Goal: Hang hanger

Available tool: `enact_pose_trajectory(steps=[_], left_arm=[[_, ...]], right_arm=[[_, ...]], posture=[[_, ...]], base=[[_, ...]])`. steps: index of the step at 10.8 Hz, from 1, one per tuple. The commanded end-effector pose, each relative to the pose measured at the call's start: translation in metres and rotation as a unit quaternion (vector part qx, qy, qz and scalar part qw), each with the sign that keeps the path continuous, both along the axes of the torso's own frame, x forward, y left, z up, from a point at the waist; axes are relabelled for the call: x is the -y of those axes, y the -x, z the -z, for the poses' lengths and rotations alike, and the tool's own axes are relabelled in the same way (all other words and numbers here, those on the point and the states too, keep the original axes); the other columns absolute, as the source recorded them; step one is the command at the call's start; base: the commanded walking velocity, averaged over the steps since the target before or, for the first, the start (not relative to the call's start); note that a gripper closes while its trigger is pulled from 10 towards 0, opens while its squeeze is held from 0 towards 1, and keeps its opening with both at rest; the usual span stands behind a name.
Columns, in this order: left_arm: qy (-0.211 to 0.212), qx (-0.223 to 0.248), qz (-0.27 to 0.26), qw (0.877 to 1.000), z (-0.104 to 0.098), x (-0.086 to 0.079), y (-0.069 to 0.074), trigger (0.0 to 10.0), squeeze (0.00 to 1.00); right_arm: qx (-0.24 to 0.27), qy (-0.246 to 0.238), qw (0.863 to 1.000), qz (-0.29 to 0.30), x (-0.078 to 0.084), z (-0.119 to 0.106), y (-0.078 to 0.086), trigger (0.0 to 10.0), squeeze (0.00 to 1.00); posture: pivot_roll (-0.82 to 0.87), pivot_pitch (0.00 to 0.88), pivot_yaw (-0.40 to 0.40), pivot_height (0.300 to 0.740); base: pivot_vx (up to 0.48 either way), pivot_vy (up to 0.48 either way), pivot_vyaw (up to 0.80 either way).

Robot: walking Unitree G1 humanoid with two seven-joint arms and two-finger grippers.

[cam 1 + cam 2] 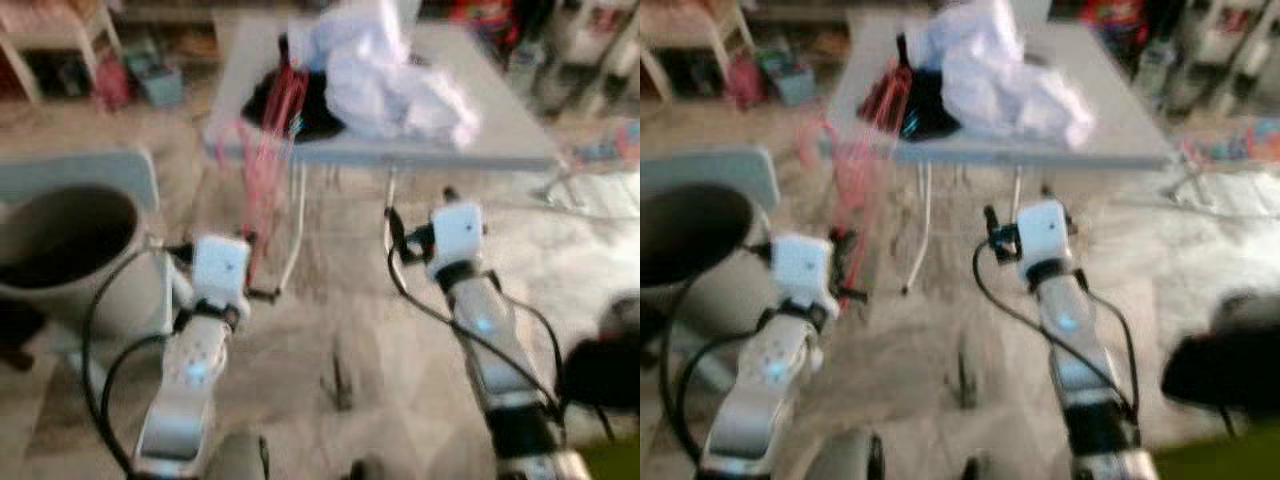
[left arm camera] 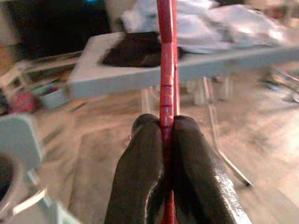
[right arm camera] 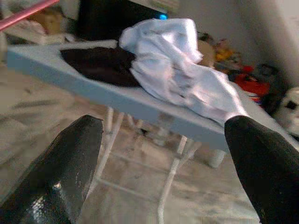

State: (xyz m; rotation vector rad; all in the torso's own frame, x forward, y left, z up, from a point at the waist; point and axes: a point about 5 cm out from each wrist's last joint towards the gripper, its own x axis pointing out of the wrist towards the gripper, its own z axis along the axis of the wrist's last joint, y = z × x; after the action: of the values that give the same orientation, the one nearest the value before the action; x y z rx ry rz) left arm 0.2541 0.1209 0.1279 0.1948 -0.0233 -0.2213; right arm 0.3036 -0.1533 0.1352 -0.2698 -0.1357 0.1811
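Note:
A red hanger (image 2: 167,70) runs straight up between the fingers of my left gripper (image 2: 167,128), which is shut on it. From the head, the hanger (image 1: 268,160) is a blurred red streak rising from my left wrist (image 1: 220,268) toward the near left corner of the grey table (image 1: 500,142). My right gripper (image 3: 163,128) is open with nothing between its fingers, held low in front of the table. A white heap of clothes (image 1: 385,70) and a black garment (image 1: 312,108) lie on the table.
A big grey tub (image 1: 70,245) stands close at my left, with a pale panel (image 1: 90,170) behind it. A black object (image 1: 605,372) sits on the floor at my right. Clutter and furniture line the back wall. The head views are blurred.

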Motion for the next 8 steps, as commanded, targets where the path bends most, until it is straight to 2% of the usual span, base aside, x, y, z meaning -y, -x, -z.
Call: enact_pose_trajectory(steps=[1,2,3,4,6,7,8], left_arm=[[-0.063,-0.016,0.029,0.997,0.009,-0.011,0.000,10.0,0.00],[-0.114,-0.078,0.084,0.987,0.027,-0.032,0.006,10.0,0.00],[-0.151,-0.140,0.128,0.970,0.040,-0.048,0.010,10.0,0.00],[-0.186,-0.182,0.182,0.948,0.045,-0.057,0.015,10.0,0.00],[-0.236,-0.161,0.237,0.928,0.041,-0.058,0.012,10.0,0.00],[-0.233,-0.152,0.240,0.930,0.038,-0.059,0.009,10.0,0.00],[-0.243,-0.148,0.256,0.924,0.036,-0.058,0.007,10.0,0.00]], right_arm=[[-0.011,0.013,1.000,0.009,0.008,0.002,-0.001,10.0,0.00],[-0.022,0.021,0.999,0.026,0.021,0.005,-0.004,10.0,0.00],[-0.041,0.045,0.998,0.003,0.028,0.008,-0.005,10.0,0.00],[-0.107,0.024,0.994,-0.029,0.037,0.017,-0.007,10.0,0.00],[-0.150,0.062,0.980,-0.112,0.041,0.019,-0.007,10.0,0.00],[-0.158,0.077,0.973,-0.148,0.041,0.017,-0.007,10.0,0.00],[-0.159,0.123,0.957,-0.209,0.040,0.015,-0.004,10.0,0.00]], posture=[[0.03,0.090,-0.072,0.740],[0.03,0.091,-0.072,0.740],[0.04,0.091,-0.065,0.740],[0.04,0.091,-0.065,0.740],[0.03,0.083,-0.066,0.740],[0.03,0.083,-0.066,0.740],[0.03,0.078,-0.070,0.740]], base=[[0.000,0.000,0.00],[0.000,0.000,0.00],[0.000,0.000,0.00],[0.000,0.000,0.00],[0.000,0.000,0.00],[0.000,0.000,0.00],[0.000,0.000,0.00]])
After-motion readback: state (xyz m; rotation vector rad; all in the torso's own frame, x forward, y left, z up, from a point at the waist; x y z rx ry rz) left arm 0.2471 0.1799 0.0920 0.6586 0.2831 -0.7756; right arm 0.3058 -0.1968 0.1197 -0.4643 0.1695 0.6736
